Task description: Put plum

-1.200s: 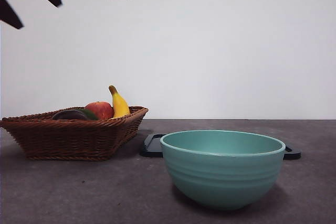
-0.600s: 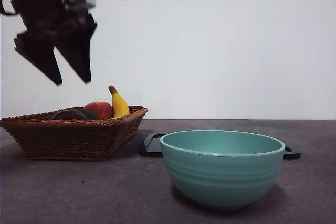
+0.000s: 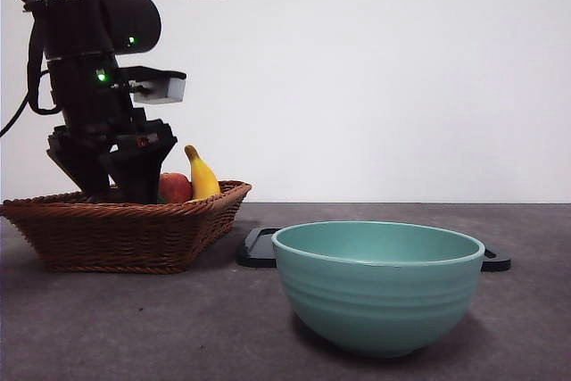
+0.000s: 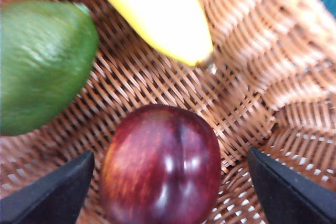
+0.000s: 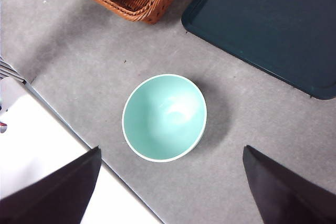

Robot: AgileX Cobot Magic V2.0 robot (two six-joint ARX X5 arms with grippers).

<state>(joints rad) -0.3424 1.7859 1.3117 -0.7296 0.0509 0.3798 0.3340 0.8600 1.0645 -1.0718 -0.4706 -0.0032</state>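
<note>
The glossy, dark maroon round plum [image 4: 161, 165] lies on the brown woven wicker basket [image 4: 273, 66] floor between the left hand's [image 4: 167, 192] spread jaws, untouched, beside a smooth yellow banana [image 4: 157, 14].

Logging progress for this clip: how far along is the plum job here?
Early stage. Done: the left gripper has come down into the basket, jaws open on either side of the plum. In hand: positioning to grip it. Left: lift it and put it down; it is not yet gripped. The right gripper waits to the right of the bowl.
</note>
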